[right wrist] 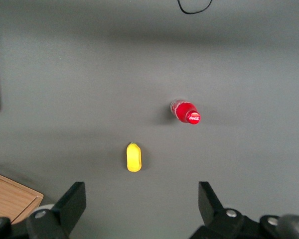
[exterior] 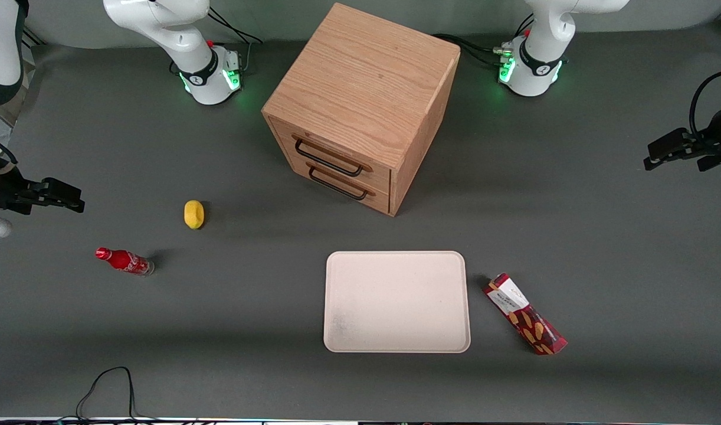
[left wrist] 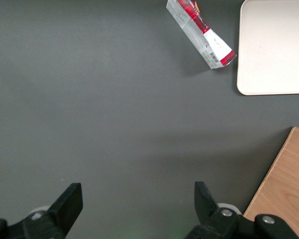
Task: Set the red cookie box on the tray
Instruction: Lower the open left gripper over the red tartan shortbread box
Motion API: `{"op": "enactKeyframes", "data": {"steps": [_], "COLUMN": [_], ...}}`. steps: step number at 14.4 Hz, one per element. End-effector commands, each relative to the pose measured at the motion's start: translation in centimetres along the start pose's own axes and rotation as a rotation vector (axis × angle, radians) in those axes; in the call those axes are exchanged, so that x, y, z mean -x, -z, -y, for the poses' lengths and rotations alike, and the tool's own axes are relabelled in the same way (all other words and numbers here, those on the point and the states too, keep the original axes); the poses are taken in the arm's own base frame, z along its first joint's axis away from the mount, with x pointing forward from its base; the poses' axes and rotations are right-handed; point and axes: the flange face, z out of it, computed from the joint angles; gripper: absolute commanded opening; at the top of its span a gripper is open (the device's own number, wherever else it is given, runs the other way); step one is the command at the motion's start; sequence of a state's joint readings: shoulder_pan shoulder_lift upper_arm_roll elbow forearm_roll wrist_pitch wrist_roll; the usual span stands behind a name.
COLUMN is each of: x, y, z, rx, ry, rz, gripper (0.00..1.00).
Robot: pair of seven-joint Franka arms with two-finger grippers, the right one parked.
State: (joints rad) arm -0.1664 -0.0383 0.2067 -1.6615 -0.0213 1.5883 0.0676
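Observation:
The red cookie box (exterior: 525, 314) lies flat on the grey table beside the tray (exterior: 396, 301), on the side toward the working arm's end, white label end pointing away from the front camera. The tray is pale cream and bare. In the left wrist view the box (left wrist: 202, 34) lies next to the tray (left wrist: 274, 47). My left gripper (exterior: 670, 152) hangs high at the working arm's end of the table, well away from the box and farther from the front camera than it. Its fingers (left wrist: 72, 201) stand wide apart with only bare table between them (left wrist: 138, 199).
A wooden two-drawer cabinet (exterior: 360, 106) stands farther from the front camera than the tray. A small red soda bottle (exterior: 124, 261) and a yellow lemon-like object (exterior: 193, 213) lie toward the parked arm's end. A black cable (exterior: 107, 386) lies near the table's front edge.

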Motion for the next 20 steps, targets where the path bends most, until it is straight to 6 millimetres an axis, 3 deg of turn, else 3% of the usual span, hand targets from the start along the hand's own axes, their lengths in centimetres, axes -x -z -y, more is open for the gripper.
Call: {"op": "enactKeyframes", "data": {"steps": [1,3,6,8,10,14,20], "x": [0.5,-0.2,-3.9,-7.6,-11.5,-16.3,-19.2], "y": [-0.4,-1.0,-5.1,-7.9,-11.2,-18.7,-30.8], "z": [-0.2,-0.7,-1.6,-3.5,-5.7,-9.1,-13.4], "rx": [-0.05,-0.084,-0.093,-0.097,-0.011,0.043,0.054], "ry": [-0.037,-0.045,-0.072,-0.08,0.051,0.499,0.798], "rz": [0.009,0.006,-0.007,-0.034,-0.019,-0.068,-0.157], "gripper": [1.0,1.0,1.0,1.0,0.99,0.99,0.99]}}
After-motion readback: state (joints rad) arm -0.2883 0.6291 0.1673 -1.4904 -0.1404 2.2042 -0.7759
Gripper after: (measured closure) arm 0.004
